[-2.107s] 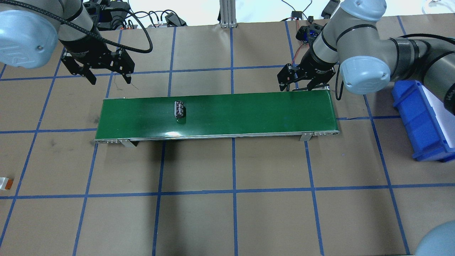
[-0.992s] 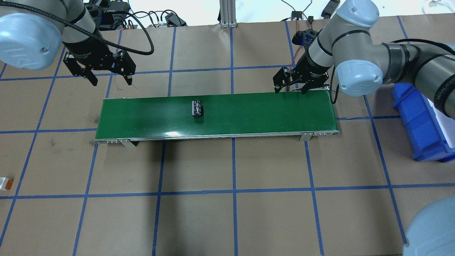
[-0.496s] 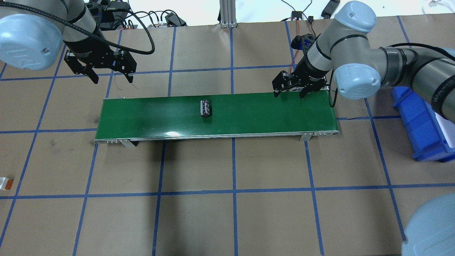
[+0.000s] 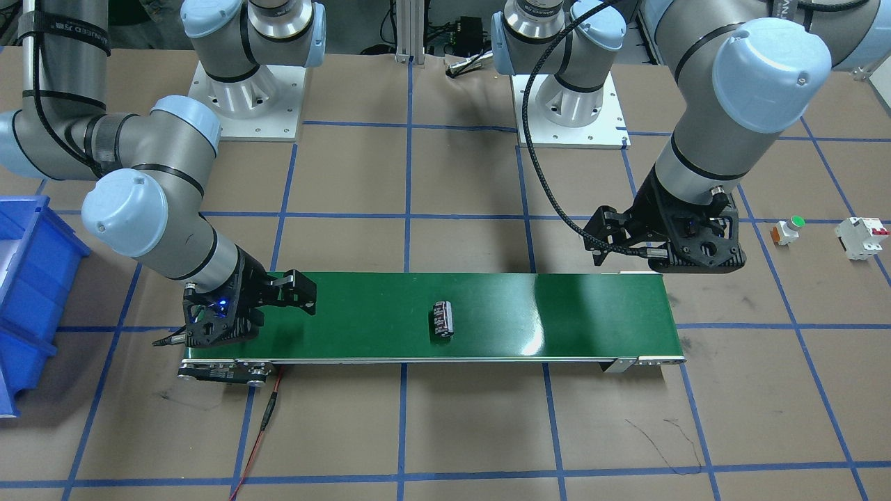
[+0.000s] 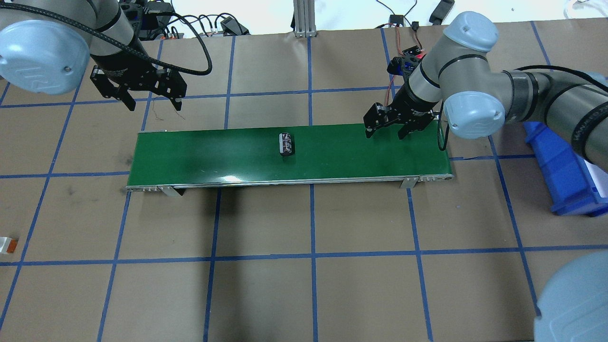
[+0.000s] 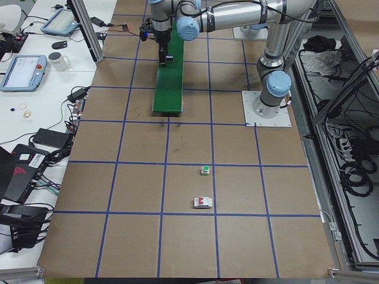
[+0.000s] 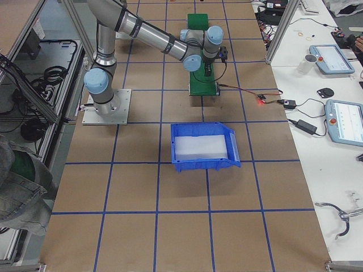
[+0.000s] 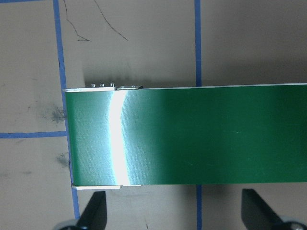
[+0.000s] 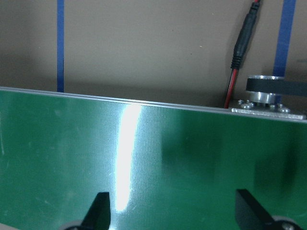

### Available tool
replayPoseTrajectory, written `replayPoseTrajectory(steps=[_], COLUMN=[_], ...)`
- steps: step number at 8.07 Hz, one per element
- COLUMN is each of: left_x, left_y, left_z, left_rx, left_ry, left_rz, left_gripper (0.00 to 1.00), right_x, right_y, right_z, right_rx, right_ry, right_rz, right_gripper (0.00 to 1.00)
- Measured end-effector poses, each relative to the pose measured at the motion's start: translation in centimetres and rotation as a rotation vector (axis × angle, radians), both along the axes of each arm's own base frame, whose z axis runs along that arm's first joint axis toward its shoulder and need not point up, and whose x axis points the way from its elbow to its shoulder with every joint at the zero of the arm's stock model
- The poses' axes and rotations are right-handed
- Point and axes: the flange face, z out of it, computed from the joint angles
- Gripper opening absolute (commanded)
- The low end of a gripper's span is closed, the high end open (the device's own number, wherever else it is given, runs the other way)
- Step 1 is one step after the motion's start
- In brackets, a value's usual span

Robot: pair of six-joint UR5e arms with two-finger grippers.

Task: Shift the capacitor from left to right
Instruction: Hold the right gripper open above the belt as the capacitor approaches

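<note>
The capacitor point(image 5: 286, 144), a stubby dark cylinder with pale stripes, lies on its side near the middle of the green conveyor belt point(image 5: 199, 152). It also shows in the front view point(image 4: 443, 319). My left gripper point(image 5: 154, 103) is open and empty, hovering over the table behind the belt's left end point(image 8: 144, 134). My right gripper point(image 5: 385, 134) is open and empty, above the belt's far edge near its right end, well right of the capacitor. Neither wrist view shows the capacitor.
A blue bin point(image 5: 565, 166) stands to the right of the belt. A green-capped push button point(image 4: 788, 229) and a white circuit breaker point(image 4: 862, 238) sit far out on my left side. A red-black cable point(image 9: 240, 52) runs to the belt's motor end.
The capacitor has travelled rightward along the belt. My right gripper has moved from behind the belt to over its far edge. My left gripper drifted slightly back and right.
</note>
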Motion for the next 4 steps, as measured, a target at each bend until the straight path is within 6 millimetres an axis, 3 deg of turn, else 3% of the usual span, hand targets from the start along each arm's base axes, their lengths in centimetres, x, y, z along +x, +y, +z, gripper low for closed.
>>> replayPoseTrajectory(steps=[4], left_x=[-0.20], left_y=[-0.21], left_z=[0.02], left_rx=[-0.001], left_ry=[-0.003], left_rz=[-0.006], left_gripper=[1.00], right_x=[0.05], right_y=[-0.01], right_z=[-0.20], right_rx=[0.003], right_ry=[-0.005], right_rz=[-0.001], right_gripper=[0.94])
